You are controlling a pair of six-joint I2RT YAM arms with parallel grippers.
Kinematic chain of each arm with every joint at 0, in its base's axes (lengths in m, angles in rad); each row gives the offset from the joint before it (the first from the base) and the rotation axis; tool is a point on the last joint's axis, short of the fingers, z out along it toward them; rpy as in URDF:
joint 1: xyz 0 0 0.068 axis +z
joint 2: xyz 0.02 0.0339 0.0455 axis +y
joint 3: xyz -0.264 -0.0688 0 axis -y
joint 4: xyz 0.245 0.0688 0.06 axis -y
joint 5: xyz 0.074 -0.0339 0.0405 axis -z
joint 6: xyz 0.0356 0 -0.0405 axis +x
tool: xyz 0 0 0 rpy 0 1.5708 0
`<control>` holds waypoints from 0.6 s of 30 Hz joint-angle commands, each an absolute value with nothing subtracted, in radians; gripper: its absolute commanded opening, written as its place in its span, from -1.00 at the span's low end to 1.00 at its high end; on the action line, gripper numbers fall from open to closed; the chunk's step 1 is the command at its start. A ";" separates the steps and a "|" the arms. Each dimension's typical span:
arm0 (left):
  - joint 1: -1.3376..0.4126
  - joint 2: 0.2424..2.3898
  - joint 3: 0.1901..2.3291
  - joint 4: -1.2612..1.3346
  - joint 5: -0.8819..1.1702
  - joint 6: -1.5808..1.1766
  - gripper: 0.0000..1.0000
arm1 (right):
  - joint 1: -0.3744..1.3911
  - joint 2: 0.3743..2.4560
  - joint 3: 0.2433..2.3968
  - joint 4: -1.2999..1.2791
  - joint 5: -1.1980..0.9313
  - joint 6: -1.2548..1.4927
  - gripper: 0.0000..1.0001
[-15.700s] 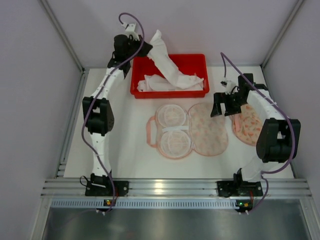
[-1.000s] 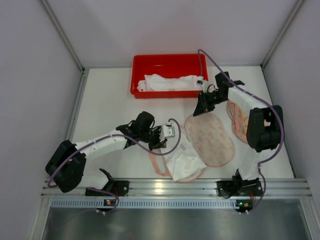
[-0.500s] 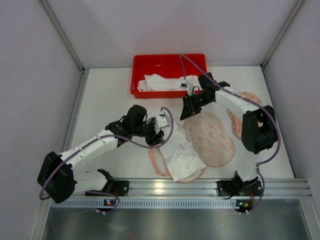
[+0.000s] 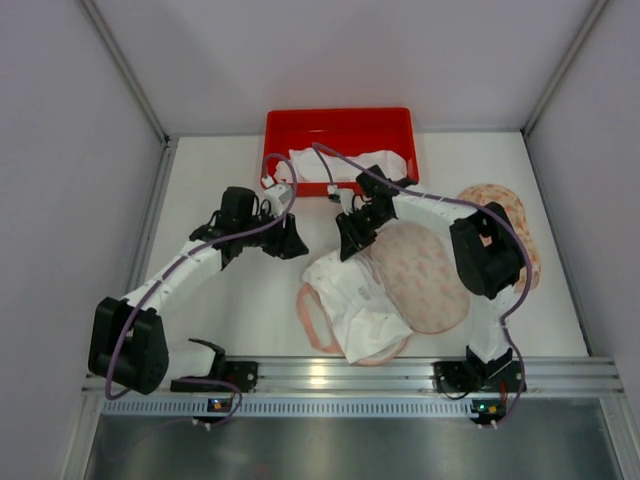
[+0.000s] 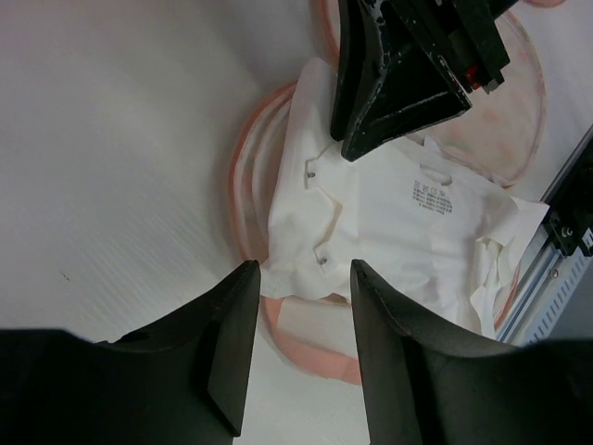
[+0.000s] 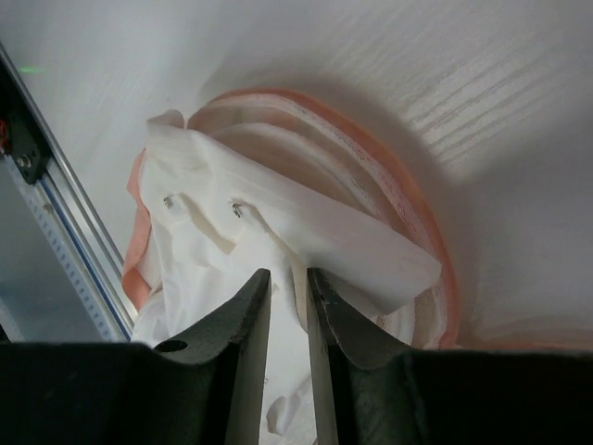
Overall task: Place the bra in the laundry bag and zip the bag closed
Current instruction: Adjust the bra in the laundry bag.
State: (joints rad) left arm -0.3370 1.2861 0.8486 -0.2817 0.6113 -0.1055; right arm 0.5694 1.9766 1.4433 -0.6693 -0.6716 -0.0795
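Left gripper point(image 4: 288, 243): low over the bench point(image 4: 225, 300), just left of the load. Jaws stand moderately apart with nothing between them.

Bra point(image 4: 352, 297): white and crumpled, heaped on the near-left half of the open laundry bag point(image 4: 428, 275). Its far edge spills past the pink rim. I judge it light, soft and limp. It should fold and drag rather than move as one piece, and any padding may spring back when pressed. The best hold is a pinch on a seam or the band edge, not the loose middle.

Laundry bag: flat on the bench, unzipped, with its lid half laid open to the right. It looks thin and is likely to shift if tugged.

Right gripper point(image 4: 348, 243): down at the bra's far edge, jaws narrow. Cloth shows in the gap, but I cannot tell whether it is pinched.
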 commanded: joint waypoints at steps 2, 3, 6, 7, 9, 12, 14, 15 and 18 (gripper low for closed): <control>-0.333 1.301 0.828 -0.253 0.577 -0.169 0.00 | 0.598 1.951 1.401 -0.684 -0.638 -0.127 -0.61; -0.333 1.304 0.825 -0.255 0.575 -0.172 0.00 | 0.600 1.939 1.388 -0.692 -0.638 -0.136 -0.63; -0.328 1.308 0.810 -0.253 0.568 -0.184 0.00 | 0.600 1.861 1.355 -0.733 -0.647 -0.190 -0.73; -0.324 1.313 0.805 -0.253 0.568 -0.187 0.00 | 0.600 1.817 1.355 -0.758 -0.644 -0.219 -0.74; -0.322 1.318 0.789 -0.253 0.568 -0.195 -0.01 | 0.598 1.778 1.364 -0.790 -0.646 -0.247 -0.75; -0.321 1.330 0.775 -0.270 0.557 -0.206 -0.01 | 0.595 1.692 1.356 -0.850 -0.638 -0.317 -0.74; -0.319 1.350 0.772 -0.287 0.563 -0.219 -0.01 | 0.597 1.668 1.344 -0.906 -0.631 -0.351 -0.66; -0.318 1.367 0.769 -0.302 0.575 -0.224 0.00 | 0.595 1.646 1.324 -0.925 -0.626 -0.385 -0.64; -0.319 1.391 0.752 -0.313 0.612 -0.242 0.00 | 0.583 1.600 1.275 -0.968 -0.606 -0.420 -0.49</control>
